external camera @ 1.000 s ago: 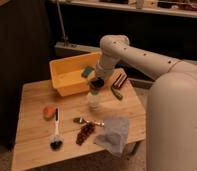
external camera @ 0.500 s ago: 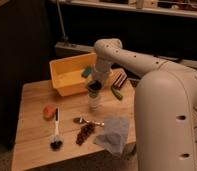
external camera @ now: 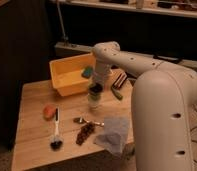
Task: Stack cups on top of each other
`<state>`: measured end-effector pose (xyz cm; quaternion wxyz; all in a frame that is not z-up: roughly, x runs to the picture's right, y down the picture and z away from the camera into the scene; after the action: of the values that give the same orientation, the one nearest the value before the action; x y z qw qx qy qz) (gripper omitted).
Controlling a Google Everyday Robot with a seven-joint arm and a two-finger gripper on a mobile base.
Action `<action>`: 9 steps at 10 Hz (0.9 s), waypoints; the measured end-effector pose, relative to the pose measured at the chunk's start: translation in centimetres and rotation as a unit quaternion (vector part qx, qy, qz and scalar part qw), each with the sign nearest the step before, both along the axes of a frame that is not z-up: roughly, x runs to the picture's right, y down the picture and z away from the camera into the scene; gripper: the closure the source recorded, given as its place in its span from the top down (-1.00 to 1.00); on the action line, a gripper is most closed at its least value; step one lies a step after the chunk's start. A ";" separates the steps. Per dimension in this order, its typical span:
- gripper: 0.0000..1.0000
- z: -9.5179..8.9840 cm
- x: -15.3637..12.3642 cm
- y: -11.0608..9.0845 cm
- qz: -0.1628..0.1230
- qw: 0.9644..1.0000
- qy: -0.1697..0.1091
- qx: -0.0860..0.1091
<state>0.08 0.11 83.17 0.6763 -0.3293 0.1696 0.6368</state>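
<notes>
A white cup (external camera: 94,104) stands on the wooden table (external camera: 34,100), just in front of the yellow tub (external camera: 67,77). A dark green-black cup (external camera: 95,90) sits in its mouth, stacked on top of it. My gripper (external camera: 96,84) comes straight down from the white arm (external camera: 122,57) and is right at the top of the dark cup. The gripper's tip is hidden against the dark cup.
The tub holds a green sponge (external camera: 87,71). On the table lie an orange object (external camera: 49,111), a white-handled brush (external camera: 56,127), a metal piece (external camera: 87,121), a brown pile (external camera: 84,133), a grey cloth (external camera: 112,134) and dark packets (external camera: 119,81). My white body (external camera: 164,120) fills the right foreground.
The arm's upper links have swung left and closer to the camera. The gripper and the dark cup have come down a little; the white cup stays in the same spot.
</notes>
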 end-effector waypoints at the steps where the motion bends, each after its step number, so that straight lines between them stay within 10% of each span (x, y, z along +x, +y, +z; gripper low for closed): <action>1: 0.52 0.1 0.1 0.2 0.004 1.000 -0.007 -0.005; 9: 0.60 -1.2 -0.3 0.9 0.023 0.996 -0.072 -0.036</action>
<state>-0.24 1.00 82.02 0.6593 -0.4025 0.1354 0.6204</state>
